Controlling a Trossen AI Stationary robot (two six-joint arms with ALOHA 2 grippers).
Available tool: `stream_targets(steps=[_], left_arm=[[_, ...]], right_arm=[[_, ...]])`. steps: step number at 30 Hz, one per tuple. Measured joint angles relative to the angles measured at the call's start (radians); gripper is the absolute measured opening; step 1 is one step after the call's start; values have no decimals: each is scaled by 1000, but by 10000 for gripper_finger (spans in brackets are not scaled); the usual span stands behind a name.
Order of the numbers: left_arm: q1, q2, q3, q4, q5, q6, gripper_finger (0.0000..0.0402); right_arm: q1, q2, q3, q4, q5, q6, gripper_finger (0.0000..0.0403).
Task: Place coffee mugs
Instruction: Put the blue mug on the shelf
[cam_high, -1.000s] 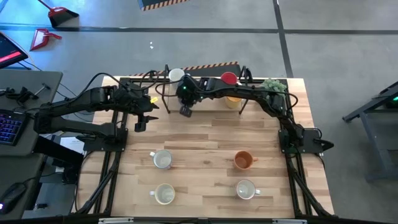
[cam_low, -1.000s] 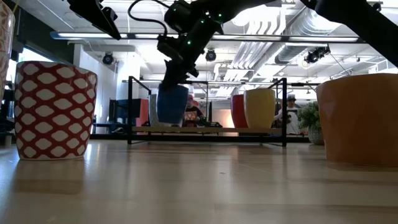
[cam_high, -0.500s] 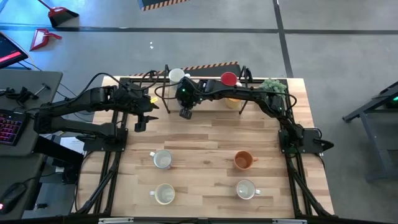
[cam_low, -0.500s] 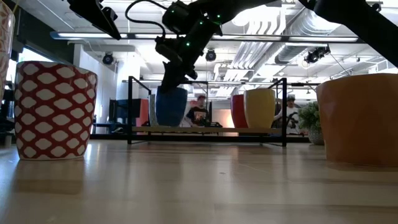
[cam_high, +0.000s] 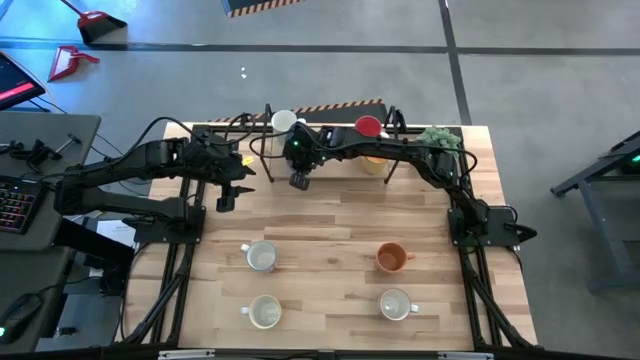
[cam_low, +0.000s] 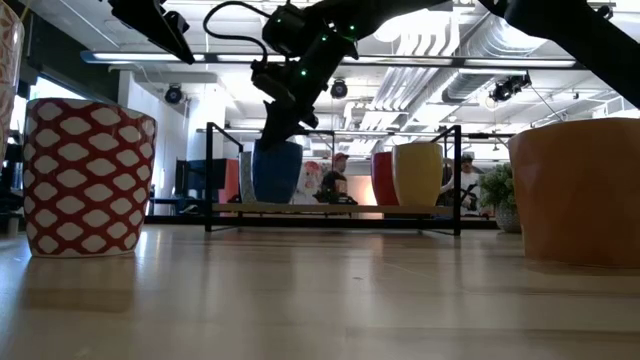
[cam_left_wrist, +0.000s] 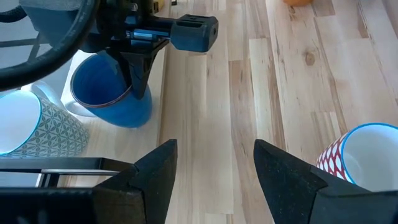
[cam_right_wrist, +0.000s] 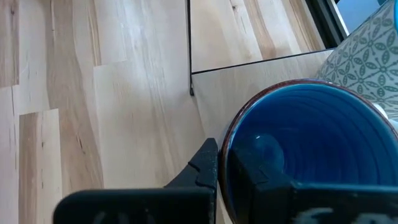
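My right gripper (cam_right_wrist: 225, 171) is clamped shut on the rim of the blue mug (cam_right_wrist: 311, 143): one finger sits inside the bowl, the other presses the outer wall, so the rim runs between my jaws. The mug stands upright on the low shelf (cam_left_wrist: 158, 93) at the table's far edge, touching a cream patterned mug (cam_left_wrist: 37, 124) beside it (the left wrist view shows this best). From the low view the blue mug (cam_low: 276, 170) hangs under my fingers, with a red mug (cam_low: 382, 178) and a yellow mug (cam_low: 417, 174) further along the shelf. My left gripper (cam_left_wrist: 214, 171) hovers over bare table with its jaws half open and nothing between them; a red-and-white mug (cam_left_wrist: 364, 158) stands just beside it
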Motion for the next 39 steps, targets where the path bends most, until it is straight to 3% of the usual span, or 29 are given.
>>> stream_targets(steps=[13,25,33,39], left_arm=[[0,0,0,0,0,1,200],[0,0,0,-2,0,1,200],[0,0,0,-3,0,10,200],[0,0,0,-3,0,10,200]], right_arm=[[-5,0,0,12,9,-12,3],[-20,0,0,19,18,18,95],[-9,0,52,32,22,11,108],[-5,0,156,-74,35,8,108]])
